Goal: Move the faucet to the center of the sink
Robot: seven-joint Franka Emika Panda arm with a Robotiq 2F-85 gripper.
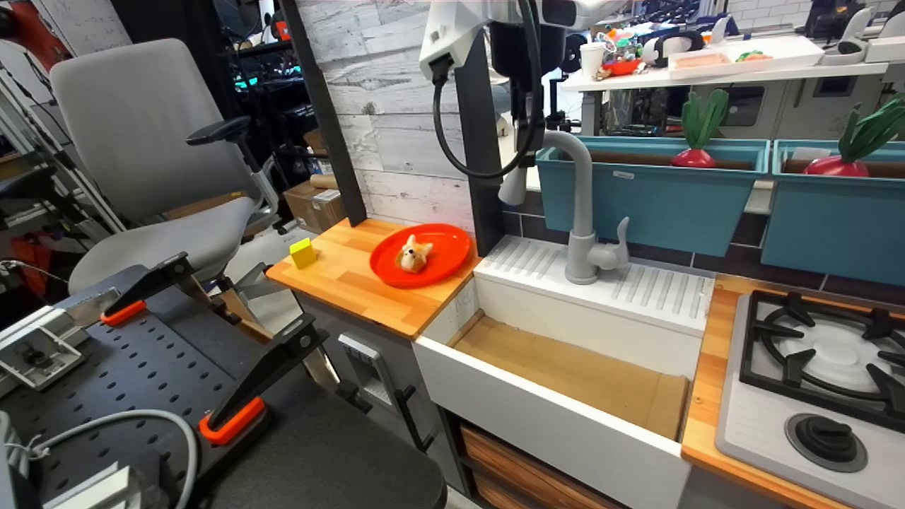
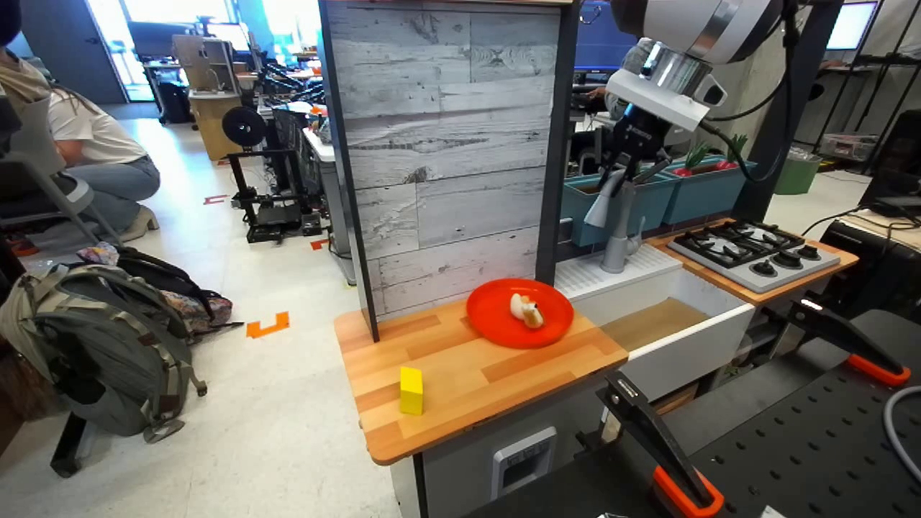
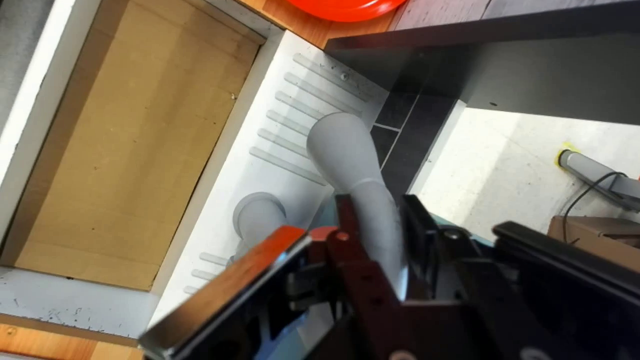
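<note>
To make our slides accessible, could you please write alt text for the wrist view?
A gripper straddles the spout of a grey faucet; whether it grips is unclear. A white sink with a tan floor lies at left, and part of a red plate shows at the top edge.

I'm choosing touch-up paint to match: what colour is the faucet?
Plain grey; the faucet shows best in an exterior view.

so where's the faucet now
In both exterior views, the faucet stands on the ribbed rear ledge of the sink, left of the stovetop, before a teal planter.
</note>
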